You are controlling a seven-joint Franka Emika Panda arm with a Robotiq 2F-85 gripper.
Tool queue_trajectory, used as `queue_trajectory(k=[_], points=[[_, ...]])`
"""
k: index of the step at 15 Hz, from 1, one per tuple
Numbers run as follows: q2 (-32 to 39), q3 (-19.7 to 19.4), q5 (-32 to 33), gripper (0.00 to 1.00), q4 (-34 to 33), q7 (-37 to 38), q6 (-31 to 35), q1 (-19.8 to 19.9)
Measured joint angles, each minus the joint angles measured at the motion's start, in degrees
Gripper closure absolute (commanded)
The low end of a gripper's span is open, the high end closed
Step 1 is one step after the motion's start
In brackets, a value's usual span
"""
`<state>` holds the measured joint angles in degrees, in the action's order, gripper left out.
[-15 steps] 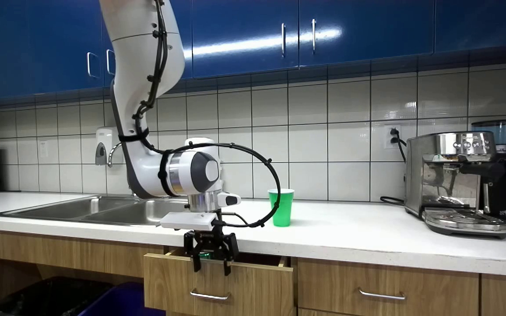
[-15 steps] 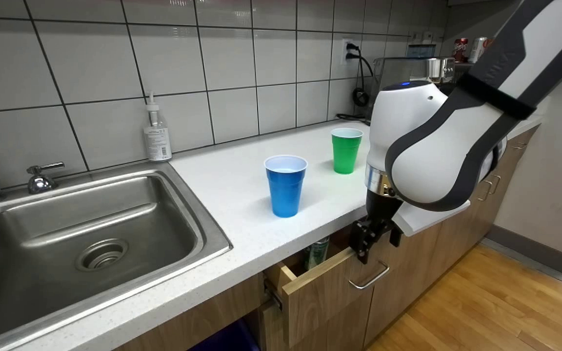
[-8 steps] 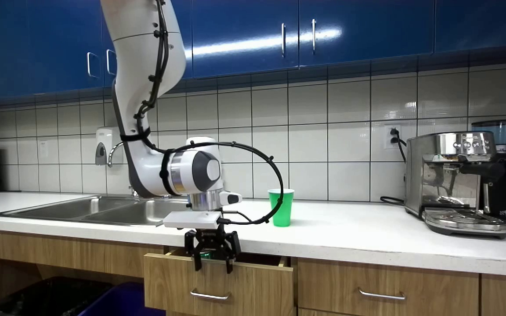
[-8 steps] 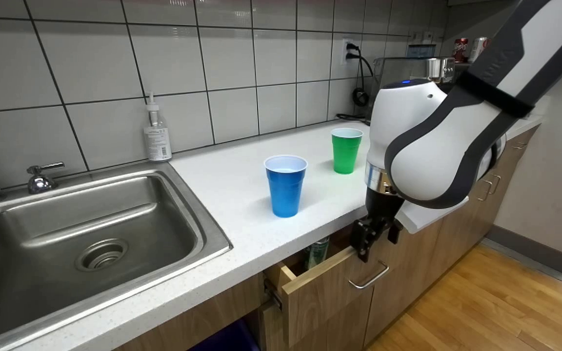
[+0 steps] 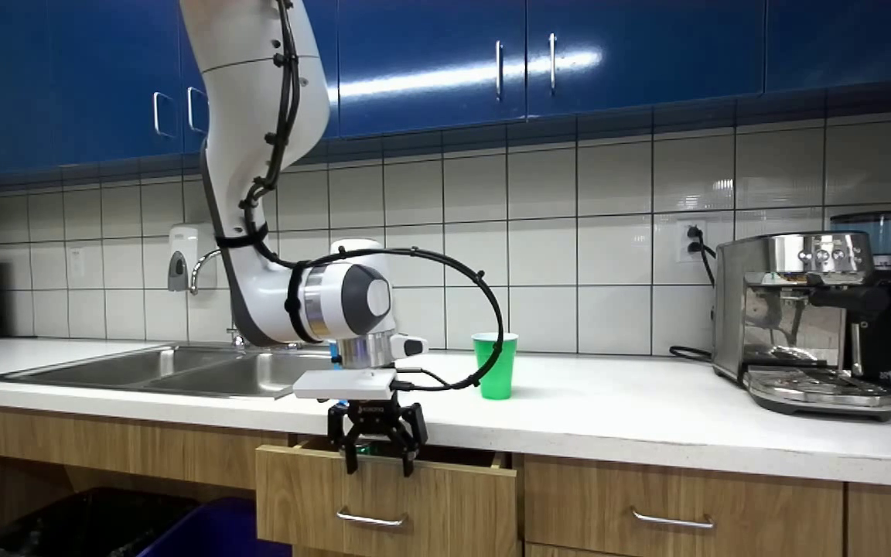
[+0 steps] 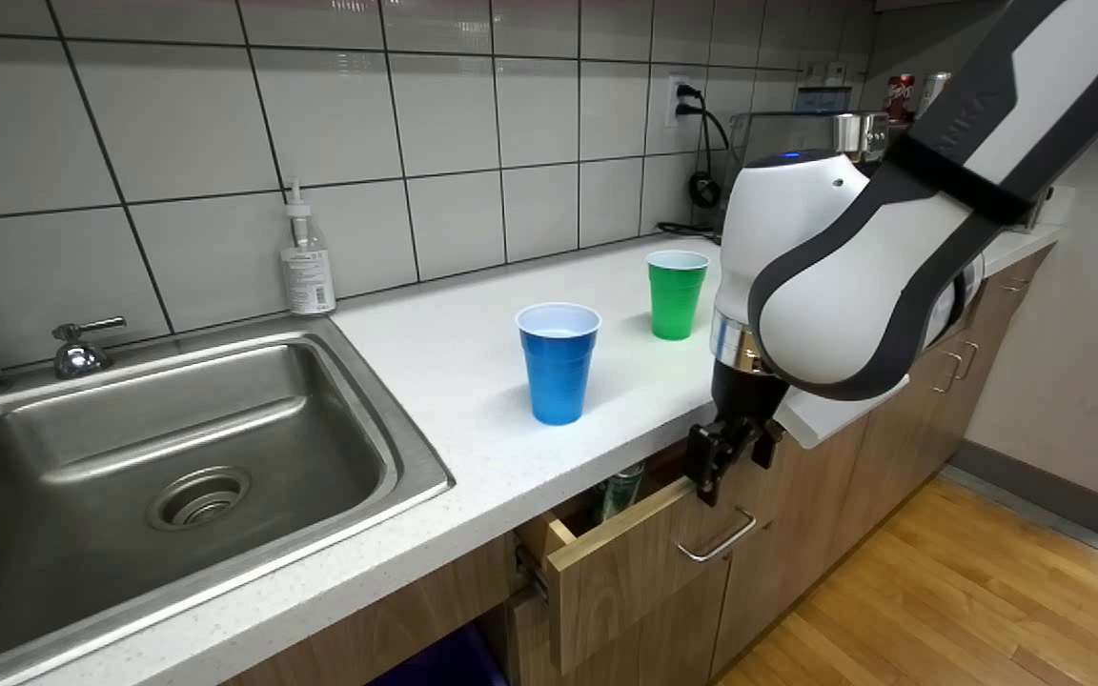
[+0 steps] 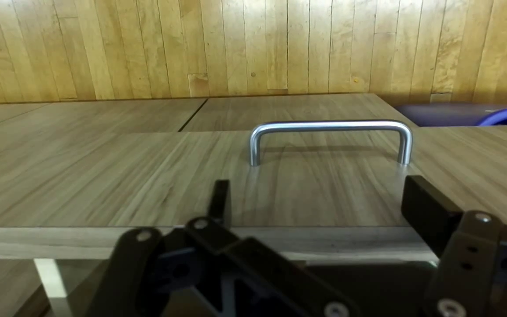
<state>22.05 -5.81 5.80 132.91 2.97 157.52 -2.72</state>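
Note:
My gripper (image 5: 380,469) is open and empty, its fingers pointing down at the top edge of a partly open wooden drawer (image 5: 453,503). In the wrist view, the gripper (image 7: 317,193) has its jaws wide apart, both tips overlapping the drawer front, above the silver handle (image 7: 330,127). An exterior view shows the gripper (image 6: 736,476) at the drawer's top edge; I cannot tell for certain whether it touches. A green can (image 6: 621,491) is inside the drawer, partly hidden. A blue cup (image 6: 559,367) and a green cup (image 6: 675,300) stand upright on the white counter (image 6: 454,381).
A steel sink (image 6: 187,419) is set in the counter, with a soap bottle (image 6: 308,276) behind it. An espresso machine (image 5: 793,309) stands farther along. Blue cabinets (image 5: 430,62) hang above. A purple bin (image 5: 221,530) sits below, beside the drawer.
My gripper has risen slightly and shifted a little to the right in an exterior view, its jaws still open. The drawer has slid very slightly inward in the latest half second. The cups have not moved.

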Motion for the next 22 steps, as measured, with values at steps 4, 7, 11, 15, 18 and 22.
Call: queue_trajectory(k=[4, 7, 11, 15, 18, 22], points=[[0.3, 0.0, 0.0, 0.0, -1.18, -0.49, 0.34, 0.33], [0.68, 0.03, 0.0, 0.0, -1.82, -1.22, 0.68, 0.41], [0.7, 0.2, 0.0, 0.0, -1.86, -2.22, 0.92, 0.44], [0.6, 0.9, -0.15, 0.0, -1.82, -2.29, 0.98, 0.51], [0.19, 1.49, -0.52, 0.0, -1.53, -2.3, 0.98, 0.64], [-2.15, 1.66, -1.2, 0.0, 0.01, -2.29, 0.98, 0.66]])
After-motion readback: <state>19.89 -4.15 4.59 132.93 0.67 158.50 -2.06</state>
